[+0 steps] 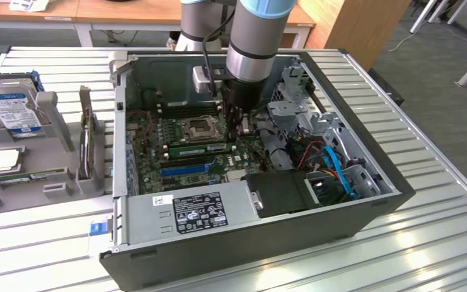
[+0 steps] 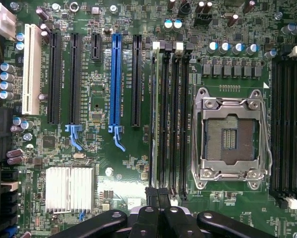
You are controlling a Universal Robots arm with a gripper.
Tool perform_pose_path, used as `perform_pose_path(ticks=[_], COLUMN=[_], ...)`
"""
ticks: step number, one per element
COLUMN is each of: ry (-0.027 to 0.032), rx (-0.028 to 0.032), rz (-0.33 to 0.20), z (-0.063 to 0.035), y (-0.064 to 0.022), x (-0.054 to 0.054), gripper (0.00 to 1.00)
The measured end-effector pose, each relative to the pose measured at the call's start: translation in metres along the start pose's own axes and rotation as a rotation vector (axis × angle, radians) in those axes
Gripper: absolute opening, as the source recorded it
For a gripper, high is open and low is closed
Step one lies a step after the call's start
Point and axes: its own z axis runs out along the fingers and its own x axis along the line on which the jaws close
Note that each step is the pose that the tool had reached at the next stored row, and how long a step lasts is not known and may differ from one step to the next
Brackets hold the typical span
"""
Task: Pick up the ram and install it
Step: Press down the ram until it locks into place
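The ram point(image 1: 199, 148) is a slim green stick standing in a memory slot beside the processor socket point(image 1: 199, 128) inside the open computer case point(image 1: 363, 210). The wrist view shows the ram point(image 2: 153, 119) edge-on in the slot farthest from the socket point(image 2: 231, 136). My gripper point(image 1: 239, 129) reaches down into the case over the end of the stick on the exterior view's right. Its black fingertips point(image 2: 150, 192) are shut together right at that end of the ram. I cannot tell whether they pinch it or only rest on it.
A grey holder point(image 1: 55, 112) on the exterior view's left carries a blue-and-silver hard drive point(image 1: 10, 106), a square silver chip point(image 1: 2, 159) and an upright card point(image 1: 87, 143). The power supply point(image 1: 193, 213), drive cage point(image 1: 298, 112) and cables point(image 1: 331, 164) crowd the case.
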Motion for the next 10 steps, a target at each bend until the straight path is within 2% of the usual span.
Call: perform_pose_path(ticks=[10], ry=[0.0001], rx=[0.0000], rz=[0.000], z=[0.0008], y=[0.0000], x=[0.0000], gripper=[0.10])
